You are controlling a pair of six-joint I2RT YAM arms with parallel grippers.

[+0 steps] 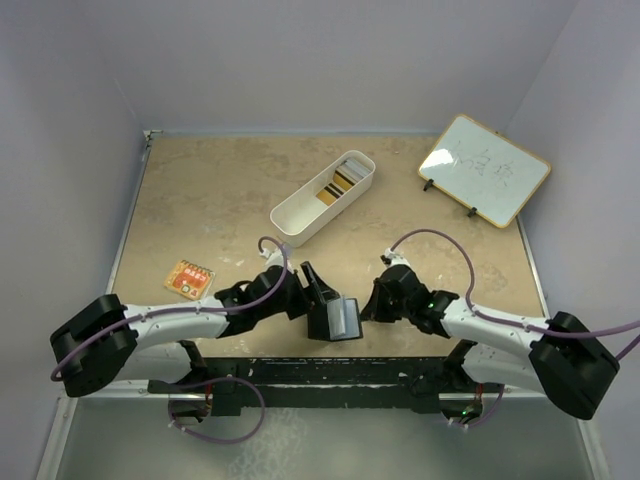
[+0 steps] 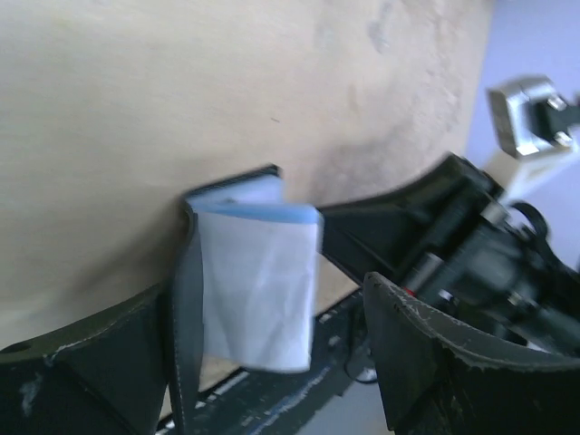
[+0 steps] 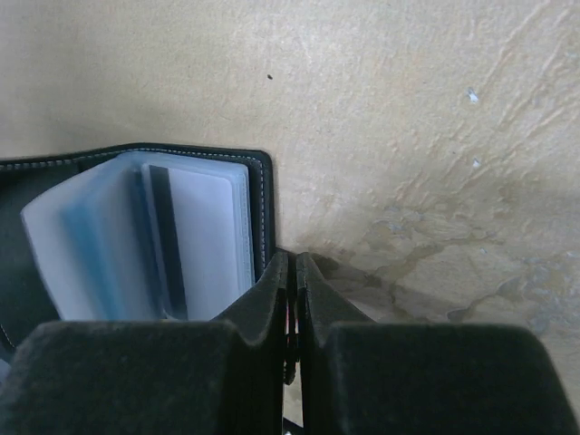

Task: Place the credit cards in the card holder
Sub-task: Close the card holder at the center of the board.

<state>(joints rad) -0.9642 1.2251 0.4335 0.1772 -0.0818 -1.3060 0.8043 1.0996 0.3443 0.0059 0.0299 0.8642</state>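
Far left on table (image 1: pixel 200 190): small flat orange item (image 1: pixel 189 279), printed face up, lying alone, well apart from everything else.

L gripper (image 2: pixel 265 285) reaches in low from the left, near the table's front edge. Jaws wide. Card holder (image 1: pixel 338 320) sits between the fingers (image 2: pixel 91 362). Its black cover lies against the left-hand finger in wrist view, and the other finger is apart from it. No clamp visible.

Card holder is front-center, between the two grippers, open. Black outer cover, blue-grey clear sleeves fanned up. R wrist view shows one pale card w/ a dark stripe inside a sleeve.

Behind it, mid-table: long white tray (image 1: pixel 322 197), set diagonally. Credit cards (image 1: pixel 347 178) are stacked on edge at the tray's far-right end, grey-silver w/ some yellow and dark. Rest of tray looks bare. Tray's near end is close to L gripper, well apart from R gripper.

R gripper (image 3: pixel 292 263) comes in from the right, just beside the holder's right side. Jaws pressed together, only a hairline gap. Tips sit at the corner of the black cover. Can't tell if a thin edge of the cover is pinched.

Far right, back corner: small whiteboard (image 1: pixel 484 169) w/ wood frame, faint scribbles, propped tilted.
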